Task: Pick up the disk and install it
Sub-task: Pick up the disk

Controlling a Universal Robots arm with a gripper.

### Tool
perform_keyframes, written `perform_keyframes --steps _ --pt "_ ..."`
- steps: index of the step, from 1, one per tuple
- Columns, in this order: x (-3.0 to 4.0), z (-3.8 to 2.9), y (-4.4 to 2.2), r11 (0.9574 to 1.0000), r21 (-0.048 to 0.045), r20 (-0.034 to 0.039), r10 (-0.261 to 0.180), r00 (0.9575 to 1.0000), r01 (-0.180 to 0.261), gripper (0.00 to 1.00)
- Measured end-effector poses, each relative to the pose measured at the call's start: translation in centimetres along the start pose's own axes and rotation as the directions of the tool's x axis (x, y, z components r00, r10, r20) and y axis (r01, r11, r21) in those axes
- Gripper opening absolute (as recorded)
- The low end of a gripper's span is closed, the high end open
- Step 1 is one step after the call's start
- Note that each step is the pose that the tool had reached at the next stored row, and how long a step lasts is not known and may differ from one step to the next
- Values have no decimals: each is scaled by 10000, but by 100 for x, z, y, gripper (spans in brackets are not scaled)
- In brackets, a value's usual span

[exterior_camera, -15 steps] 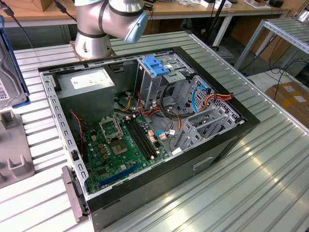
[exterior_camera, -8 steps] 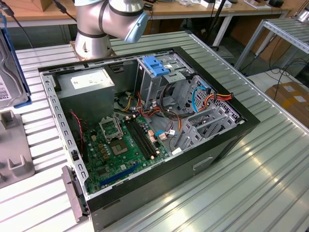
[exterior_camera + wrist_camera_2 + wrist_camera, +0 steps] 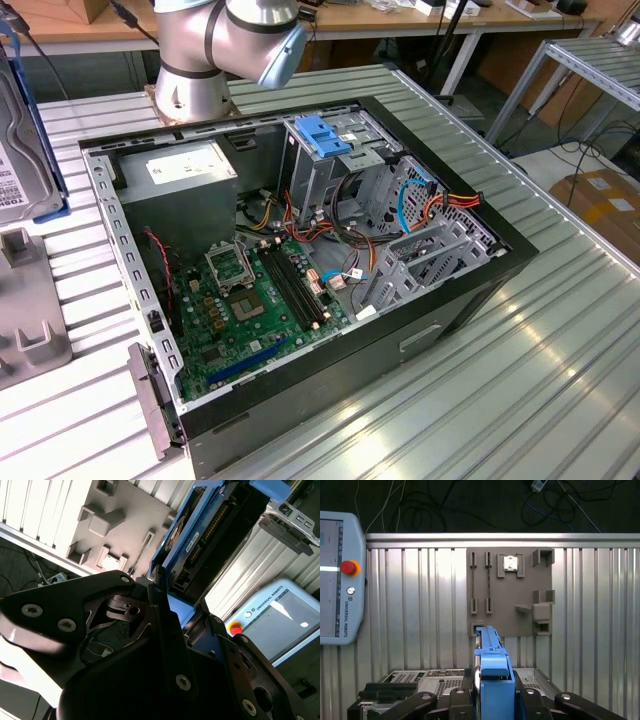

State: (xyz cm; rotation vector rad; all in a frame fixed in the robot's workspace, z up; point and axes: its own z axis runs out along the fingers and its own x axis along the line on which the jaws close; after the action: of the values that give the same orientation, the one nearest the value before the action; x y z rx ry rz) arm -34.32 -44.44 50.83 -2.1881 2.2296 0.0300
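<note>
The disk (image 3: 22, 130), grey metal with blue carrier rails, hangs at the exterior view's far left, above a grey fixture (image 3: 25, 310). In the first wrist view its blue rail (image 3: 492, 667) stands edge-on between my gripper's (image 3: 495, 697) black fingers (image 3: 465, 700). The second wrist view shows the disk (image 3: 210, 535) from the side, its connector edge visible, with the gripper (image 3: 185, 605) shut on its blue frame. The open computer case (image 3: 300, 400) lies to the right in the exterior view, with a tall drive bay (image 3: 320, 190) and a grey drive cage (image 3: 430, 255) inside.
A blue bracket (image 3: 322, 135) sits atop the tall bay, and blue and orange cables (image 3: 420, 200) run beside it. The grey fixture plate (image 3: 510, 590) lies on the ribbed metal table (image 3: 420, 610). A teach pendant (image 3: 340, 580) rests on the table. The arm's base (image 3: 195, 60) stands behind the case.
</note>
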Motion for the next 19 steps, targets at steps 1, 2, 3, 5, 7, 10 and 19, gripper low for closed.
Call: perform_keyframes --steps 1,2,3,5,7,10,19 --pt "0 0 -4 10000 0 0 0 10000 0 37" --pt "1 1 -9 10000 1 1 0 10000 0 37" --pt "2 1 -12 10000 1 1 0 10000 0 37" --pt "2 1 -18 10000 0 0 0 10000 0 37" --pt "3 1 -24 10000 1 0 0 10000 0 37" --pt "4 2 -35 10000 0 -1 0 10000 0 37" --pt "8 4 -67 10000 0 0 0 10000 0 37"
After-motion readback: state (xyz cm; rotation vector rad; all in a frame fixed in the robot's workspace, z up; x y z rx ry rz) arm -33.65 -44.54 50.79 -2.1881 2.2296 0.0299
